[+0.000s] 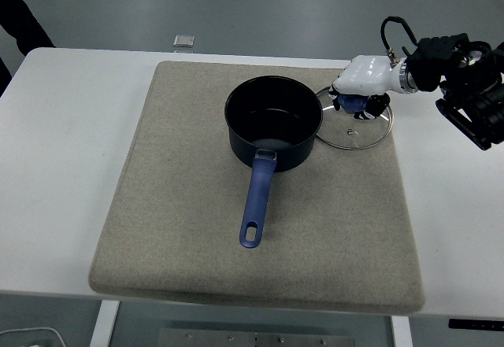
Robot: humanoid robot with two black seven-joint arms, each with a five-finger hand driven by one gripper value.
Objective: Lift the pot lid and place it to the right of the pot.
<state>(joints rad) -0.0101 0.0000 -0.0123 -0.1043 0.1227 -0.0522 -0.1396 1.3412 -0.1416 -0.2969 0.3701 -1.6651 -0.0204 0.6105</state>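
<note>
From the head view, you have the right hand point(361, 87) closed around the blue knob of the glass pot lid point(356, 124), fingers curled under it; only one view is supplied, so depth is judged from this alone. The lid sits beneath and slightly forward of the hand, just to the hand's left lies the open dark pot point(274, 123), its rim very near the lid's edge, and the lid looks low over or resting on the grey mat point(197, 229); you cannot tell contact for certain. The step in hand appears to be the placing. Your next move likely calls for settling the lid flat, then opening the fingers and lifting clear. Bare mat lies toward you from the hand; the mat's right edge is close on the hand's outer side, with white table point(71, 127) beyond. The left hand is not visible
</note>
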